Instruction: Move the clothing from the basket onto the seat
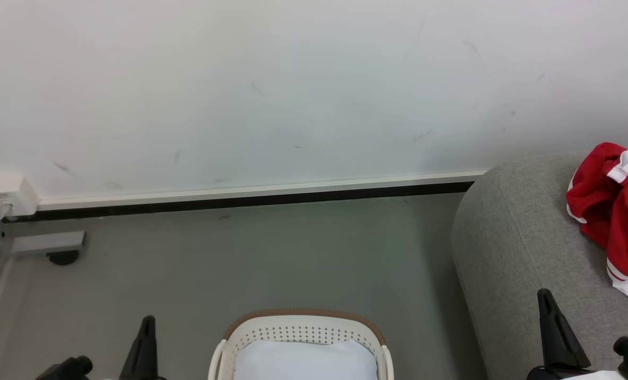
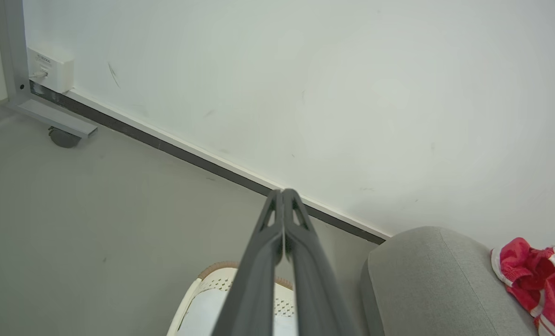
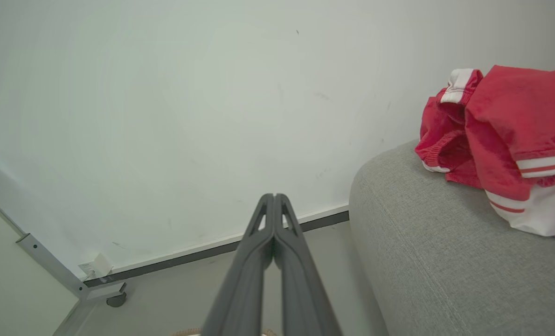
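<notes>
**Arms and claws.** Both arms are shown low and drawn back, each claw pointing up the head view. The left claw point(image 1: 146, 330) is seen at the lower left against the floor point(image 1: 272, 253). In its wrist view the two long dark fingers point(image 2: 259, 261) are pressed together, tips touching, with nothing gripped. The right claw point(image 1: 548, 303) is seen at the lower right against the near left part of the seat point(image 1: 509, 248). Its own fingers point(image 3: 301, 280) are likewise pressed together on nothing.

**Basket.** The basket point(image 1: 303, 315) is placed on the floor between the two claws, just right of the left claw. Its perforated cream wall and brown rim are visible. The part of its interior in view shows the pale bluish-white bottom.

**Clothing.** The clothing point(image 1: 612, 211) is located beyond the right claw and to its right, well apart from it, bunched on top of the seat. Two red garments are distinguished in the right wrist view. A plainer one with a white cuff is overlapped on the right by one with white stripes and a broad white band.

**Background.** Farthest from both claws, a black baseboard point(image 1: 240, 199) runs along the foot of the white wall point(image 1: 293, 95). Far left of the left claw, a white box point(image 1: 5, 195) is fixed to the wall above a caster point(image 1: 63, 257).
</notes>
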Available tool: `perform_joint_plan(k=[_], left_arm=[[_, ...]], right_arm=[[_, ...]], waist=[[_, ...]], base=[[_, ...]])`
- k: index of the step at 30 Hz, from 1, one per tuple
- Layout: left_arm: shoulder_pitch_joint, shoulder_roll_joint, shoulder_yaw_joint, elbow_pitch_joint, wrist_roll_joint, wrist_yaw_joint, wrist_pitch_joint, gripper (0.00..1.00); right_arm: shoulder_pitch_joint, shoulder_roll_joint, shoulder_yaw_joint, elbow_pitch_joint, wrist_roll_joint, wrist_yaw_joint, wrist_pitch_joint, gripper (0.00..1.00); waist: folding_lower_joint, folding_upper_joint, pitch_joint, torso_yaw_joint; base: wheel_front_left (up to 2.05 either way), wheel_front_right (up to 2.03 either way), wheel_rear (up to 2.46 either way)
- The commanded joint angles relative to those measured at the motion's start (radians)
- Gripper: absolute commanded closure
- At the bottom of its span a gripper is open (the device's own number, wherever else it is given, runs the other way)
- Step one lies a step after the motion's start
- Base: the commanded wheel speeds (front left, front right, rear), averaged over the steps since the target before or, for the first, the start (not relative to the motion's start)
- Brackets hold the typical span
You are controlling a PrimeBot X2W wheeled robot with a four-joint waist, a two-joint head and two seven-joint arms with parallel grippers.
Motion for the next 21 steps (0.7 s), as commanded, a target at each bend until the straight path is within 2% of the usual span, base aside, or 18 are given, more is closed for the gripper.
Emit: perform_joint_plan(k=[1,21], left_arm=[[-0.027,0.003,0.008,-0.018,-0.055,-0.001,0.013,1.00],[-0.045,-0.001,0.025,-0.029,-0.321,-0.001,0.086,1.00]], right_arm=[[-0.028,-0.005,-0.011,-0.009,0.052,0.000,0.010,1.00],[-0.046,-0.002,-0.047,0.009,0.330,-0.001,0.078,1.00]], waist=[[0.0000,0.0000,0.000,0.000],[0.0000,0.0000,0.000,0.003]], base=[[0.00,0.00,0.00],[0.00,0.00,0.00]])
